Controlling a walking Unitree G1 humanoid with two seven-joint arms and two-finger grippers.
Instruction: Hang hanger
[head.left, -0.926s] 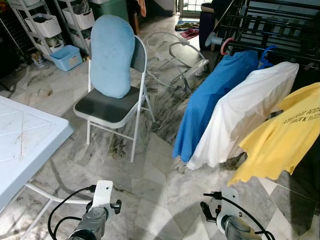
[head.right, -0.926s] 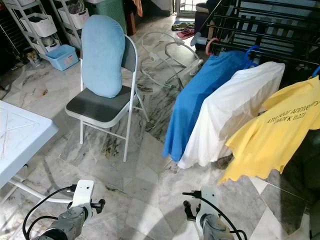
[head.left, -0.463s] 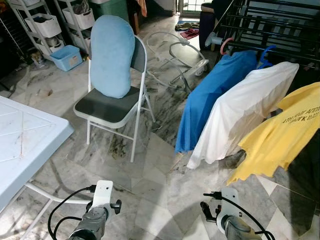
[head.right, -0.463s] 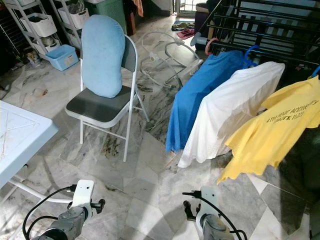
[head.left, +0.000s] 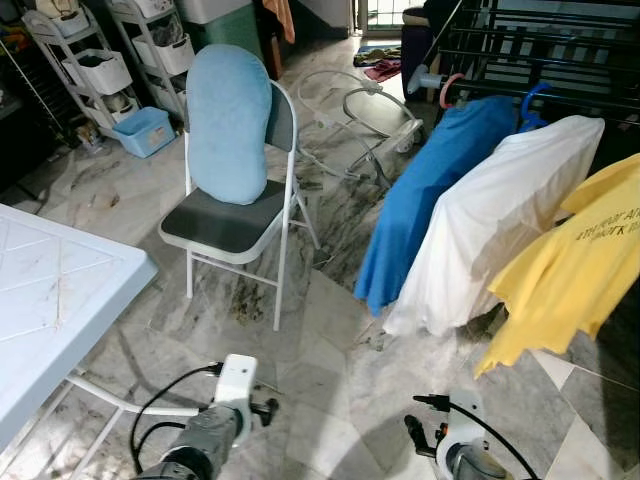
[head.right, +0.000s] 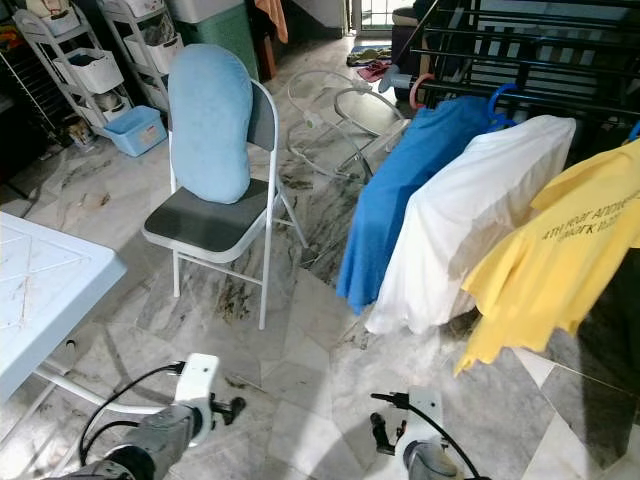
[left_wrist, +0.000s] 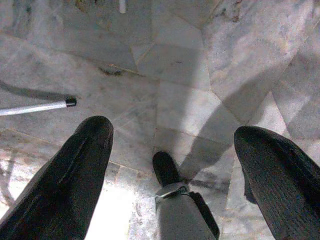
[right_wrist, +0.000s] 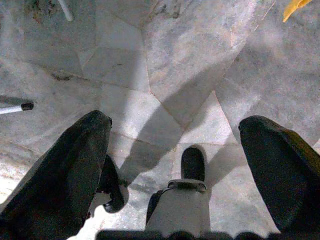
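1. The folding chair stands on the marble floor, a pale blue cushion leaning upright against its backrest; open floor runs from the chair's front legs toward the robot.
2. Right of the chair, past a gap of bare floor, a black drying rack carries three garments on hangers: a blue shirt nearest the chair, a white shirt next, a yellow shirt farthest.
3. A blue hanger hooks over the rack bar above the blue and white shirts, and a pink hook sits on the bar end nearer the chair.
4. The yellow shirt bears dark print, shown the right way round and partly readable.
5. Left of the chair, the corner of a white table juts into the floor space; its tubular leg crosses the tiles below.
6. Behind the chair lie a white wire frame, shelving with bins and a blue tub.
7. The left gripper hangs low over the floor, fingers spread wide, holding nothing.
8. The right gripper hangs likewise, wide apart and empty.
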